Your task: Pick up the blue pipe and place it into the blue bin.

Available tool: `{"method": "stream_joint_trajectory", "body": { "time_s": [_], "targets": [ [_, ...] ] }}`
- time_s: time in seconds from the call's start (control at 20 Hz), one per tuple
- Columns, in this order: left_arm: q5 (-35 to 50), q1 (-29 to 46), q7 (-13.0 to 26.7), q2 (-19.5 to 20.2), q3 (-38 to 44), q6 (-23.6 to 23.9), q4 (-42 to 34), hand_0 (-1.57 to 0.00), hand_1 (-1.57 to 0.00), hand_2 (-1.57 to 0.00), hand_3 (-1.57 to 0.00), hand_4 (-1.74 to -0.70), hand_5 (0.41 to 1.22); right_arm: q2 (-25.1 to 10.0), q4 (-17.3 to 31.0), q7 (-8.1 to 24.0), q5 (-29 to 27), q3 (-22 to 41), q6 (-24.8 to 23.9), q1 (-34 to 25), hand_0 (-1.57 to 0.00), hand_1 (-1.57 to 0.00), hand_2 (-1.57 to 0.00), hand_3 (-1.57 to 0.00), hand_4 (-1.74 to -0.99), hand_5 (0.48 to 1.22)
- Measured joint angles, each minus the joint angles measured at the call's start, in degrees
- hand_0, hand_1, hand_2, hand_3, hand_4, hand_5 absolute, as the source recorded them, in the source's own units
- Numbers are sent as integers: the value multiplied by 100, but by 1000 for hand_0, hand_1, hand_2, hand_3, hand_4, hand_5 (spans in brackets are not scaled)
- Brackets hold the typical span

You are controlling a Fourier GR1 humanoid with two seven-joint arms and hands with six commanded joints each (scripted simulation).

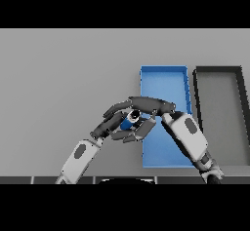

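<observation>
The blue pipe (129, 121) is a short blue tube with a dark end. It is held above the table just left of the blue bin (164, 75), between both hands. My left hand (111, 123) reaches in from the lower left with its fingers curled round the pipe's left side. From the lower right, my right hand (149, 105) arches over the pipe, its fingers above and its thumb below closing on the right side. Most of the pipe is hidden by the fingers. The bin is a long blue tray, partly covered by my right forearm.
A dark grey bin (197, 93) with black walls stands right beside the blue bin, on its right. Grey table stretches to the left and to the back.
</observation>
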Motion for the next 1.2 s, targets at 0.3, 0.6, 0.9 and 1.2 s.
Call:
{"method": "stream_joint_trajectory", "body": {
  "time_s": [0.3,0.6,0.9,1.2],
  "targets": [
    [104,117,-213,-152,80,-55,-27,-1571,-1571,-1571,-1502,-1699,1221,209,-36,98,-270,160,-109,134,-1343,-1343,-1354,-1186,-1628,856],
    [66,31,-162,-227,201,-200,18,-1571,-1571,-1571,-1433,-1728,1221,190,-74,-103,-35,158,-83,122,-1511,-1511,-1514,-1462,-1710,1125],
    [-247,131,-481,-108,195,5,-72,-1462,-1342,-1293,-1166,-1599,1221,507,-203,-162,139,95,-242,358,-1555,-1555,-1556,-1542,-1733,1196],
    [-566,15,-324,37,238,-473,-75,-383,-351,-338,-305,-1085,1029,626,-367,288,88,8,-259,428,-1567,-1567,-1567,-1563,-1739,1214]
  ]
}}
